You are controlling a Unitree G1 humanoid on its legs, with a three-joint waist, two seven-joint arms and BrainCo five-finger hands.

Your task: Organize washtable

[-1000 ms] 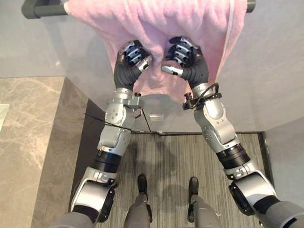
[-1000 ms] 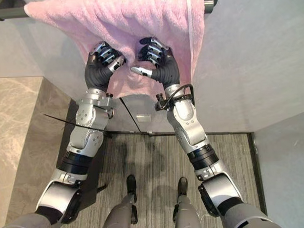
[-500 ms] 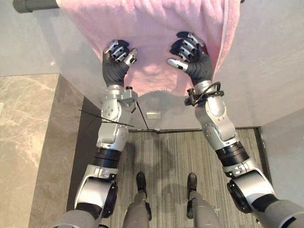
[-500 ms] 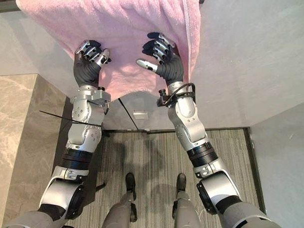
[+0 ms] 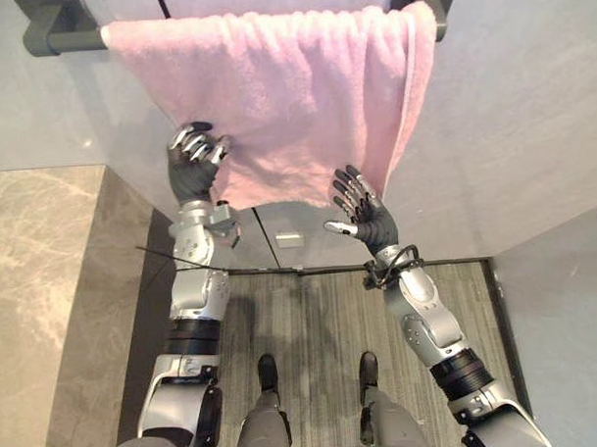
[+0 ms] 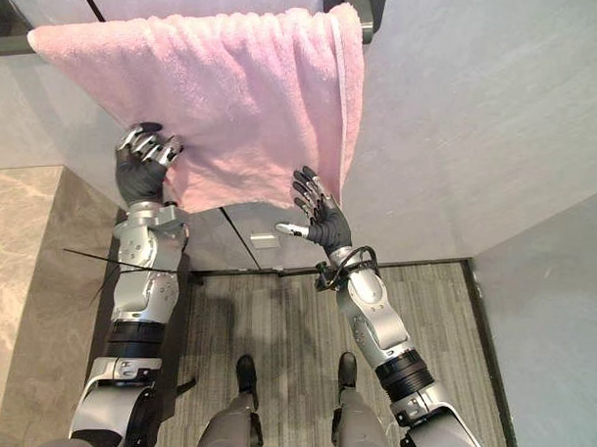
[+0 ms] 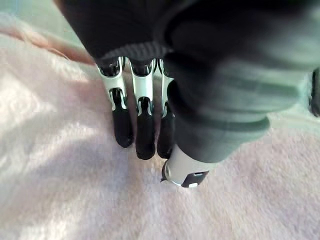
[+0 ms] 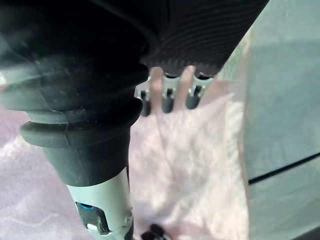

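Note:
A pink towel (image 5: 284, 96) hangs spread over a dark rail (image 5: 61, 36) on the grey wall. My left hand (image 5: 191, 168) is raised at the towel's lower left edge. In the left wrist view its fingertips (image 7: 145, 135) rest on the pink cloth (image 7: 60, 175), with the thumb beside them and no cloth pinched. My right hand (image 5: 369, 216) is open with its fingers spread. Its fingers hover in front of the towel's lower right corner, apart from it. The right wrist view looks past its fingers (image 8: 169, 102) at the towel (image 8: 190, 150).
A marble counter (image 5: 36, 291) runs along the left, with a dark panel beside it. A small plate (image 5: 289, 240) sits low on the wall under the towel. Striped grey floor (image 5: 312, 321) lies below, and a plain wall (image 5: 531, 127) stands to the right.
The camera has shifted. The right hand came down off the towel and is now by its lower edge. The left hand slid left to the towel's edge. The towel hangs flatter.

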